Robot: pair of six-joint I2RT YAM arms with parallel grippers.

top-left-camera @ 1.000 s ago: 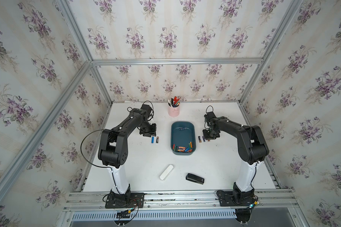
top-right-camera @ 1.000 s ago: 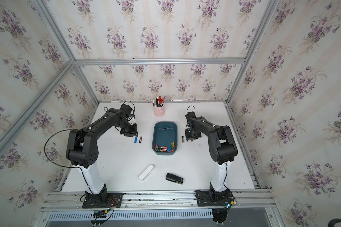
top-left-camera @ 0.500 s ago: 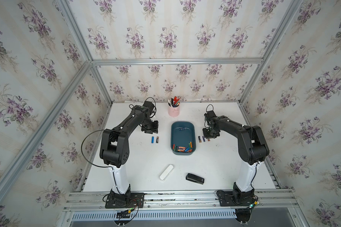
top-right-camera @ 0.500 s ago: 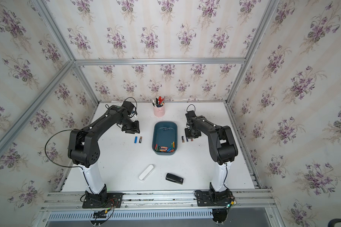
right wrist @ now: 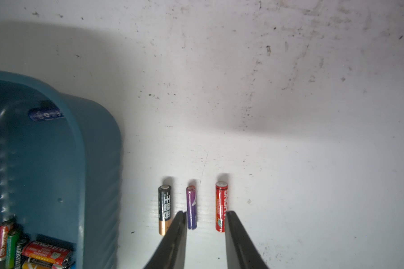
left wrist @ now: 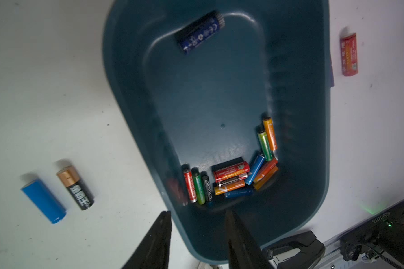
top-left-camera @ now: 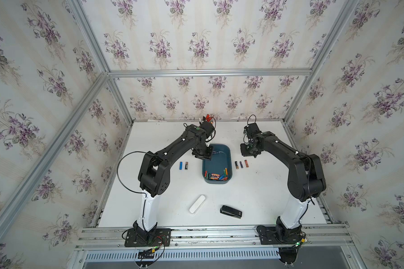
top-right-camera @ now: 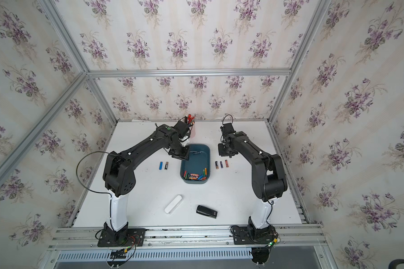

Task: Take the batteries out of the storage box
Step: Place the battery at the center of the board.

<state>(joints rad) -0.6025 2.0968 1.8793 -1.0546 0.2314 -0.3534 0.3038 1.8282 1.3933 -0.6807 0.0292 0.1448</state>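
Note:
The dark teal storage box (top-left-camera: 227,154) (top-right-camera: 207,154) stands mid-table. Several batteries (top-left-camera: 216,176) (left wrist: 229,179) lie heaped at its near end, and a single blue one (left wrist: 200,31) (right wrist: 46,114) lies at its far end. A blue battery (left wrist: 43,201) and a black-and-copper one (left wrist: 76,187) rest on the table left of the box. On the right lie a black (right wrist: 165,209), a purple (right wrist: 191,207) and a red one (right wrist: 221,206). My left gripper (top-left-camera: 202,154) (left wrist: 197,213) hangs open and empty over the box's far left rim. My right gripper (top-left-camera: 248,151) (right wrist: 205,213) is open and empty above the purple and red batteries.
A pink pen cup (top-right-camera: 193,133) stands at the back, partly behind my left arm. A white oblong case (top-left-camera: 197,204) and a black stapler-like thing (top-left-camera: 230,212) lie near the front. Metal rails (top-left-camera: 196,233) run along the table's front edge.
My left gripper has moved right, from beside the two table batteries to over the box's far left corner. My right gripper has drawn back a little from the three batteries.

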